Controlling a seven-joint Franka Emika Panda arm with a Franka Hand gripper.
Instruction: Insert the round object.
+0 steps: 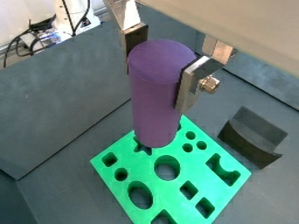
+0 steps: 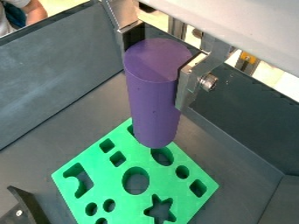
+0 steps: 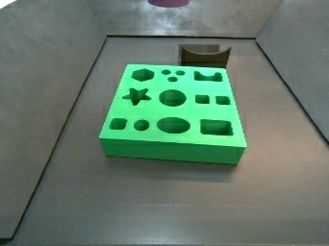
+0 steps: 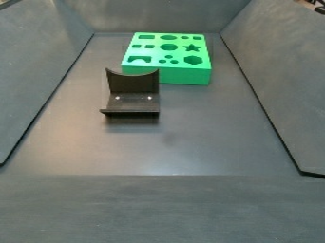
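Observation:
The purple cylinder [image 1: 156,96] hangs upright between the fingers of my gripper [image 1: 163,63], which is shut on its upper part. It shows the same way in both wrist views [image 2: 153,92], with the gripper [image 2: 160,63] round it. The cylinder is held well above the green block [image 1: 122,156], which has several shaped holes in its top, among them a large round one [image 2: 136,182]. The cylinder's lower end hangs over the block's edge region. In a side view only the cylinder's bottom tip [image 3: 167,3] shows above the block [image 3: 174,152]. The gripper is out of both side views.
The dark fixture [image 3: 202,55] stands on the floor just behind the block; it also shows in a side view [image 4: 131,92] and in both wrist views [image 1: 254,136]. Grey sloping walls enclose the dark floor. The block [image 4: 165,76] sits toward one end.

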